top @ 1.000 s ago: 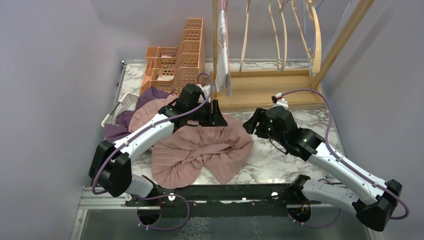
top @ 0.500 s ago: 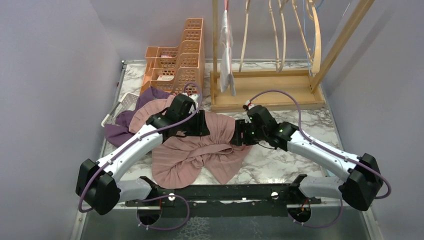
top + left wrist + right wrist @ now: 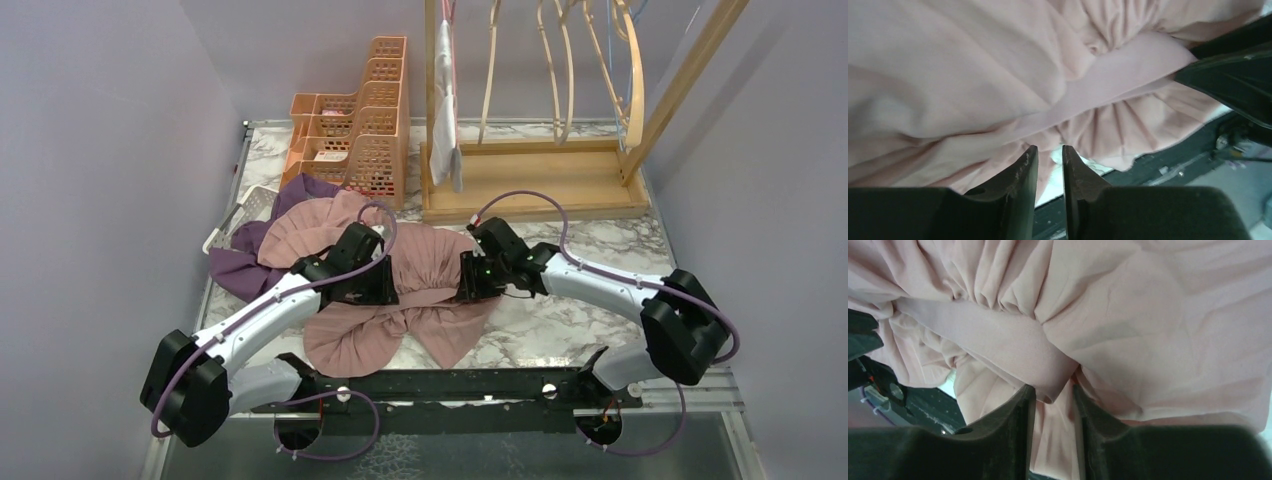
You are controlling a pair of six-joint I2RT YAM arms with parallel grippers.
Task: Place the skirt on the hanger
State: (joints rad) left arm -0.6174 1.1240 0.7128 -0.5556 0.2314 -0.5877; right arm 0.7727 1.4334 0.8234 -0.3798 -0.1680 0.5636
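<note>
Both my arms have dropped over the last second from above the heap down onto it, and my tools now meet the dusty-pink pleated skirt point(image 3: 360, 340) at its smooth waistband point(image 3: 998, 335). My right tool point(image 3: 1053, 402) has its fingers drawn close, with a fold of that band between them but not yet nipped. My left tool point(image 3: 1047, 162) has its fingers almost together just under the band's edge, and I cannot tell whether any cloth is caught there.

The skirt lies bunched on the marble tabletop point(image 3: 600, 240) close to my bases. It rests partly over a purple cloth point(image 3: 235, 268) and reaches almost to the base of the wooden hanger rack point(image 3: 530, 185) behind it.

My worry is an uneven hold. If only one side grips, a lift would likely let the band sag and the gathered cloth slide free. A pinch on just a thin fold could slip the same way. The skirt looks soft, thin, heavily pleated and folded over itself.
</note>
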